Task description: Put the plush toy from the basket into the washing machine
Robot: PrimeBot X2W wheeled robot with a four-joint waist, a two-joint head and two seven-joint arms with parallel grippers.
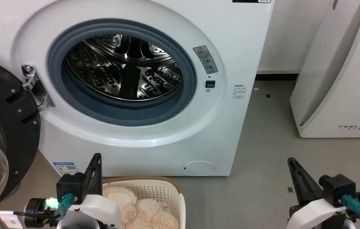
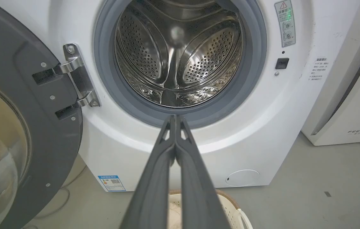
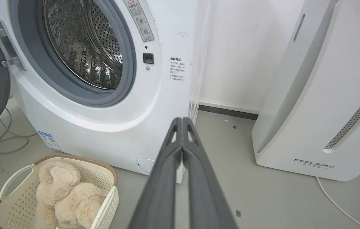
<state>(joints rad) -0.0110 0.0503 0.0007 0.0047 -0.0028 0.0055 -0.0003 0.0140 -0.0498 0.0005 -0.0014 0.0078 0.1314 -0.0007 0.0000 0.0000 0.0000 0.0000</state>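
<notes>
tbh the plush toy [image 3: 71, 197] is being judged light, squishy, best pinched mid-body; left gripper [image 2: 175, 119] and right gripper [image 3: 182, 121] are being held closed, empty.

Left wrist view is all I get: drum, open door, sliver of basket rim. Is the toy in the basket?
Observer: Yes. The fluffy beige plush toy lies slumped inside the cream perforated plastic basket, in front of the white front-loading washing machine.
Operator: Other arm?
Observer: The right pincer is shut and empty, over the grey floor, right of the washer.
Operator: My arm versus the basket?
Observer: Head view: the left pincer rises at the basket's left edge, pointing towards the washer, not at the toy.
</notes>
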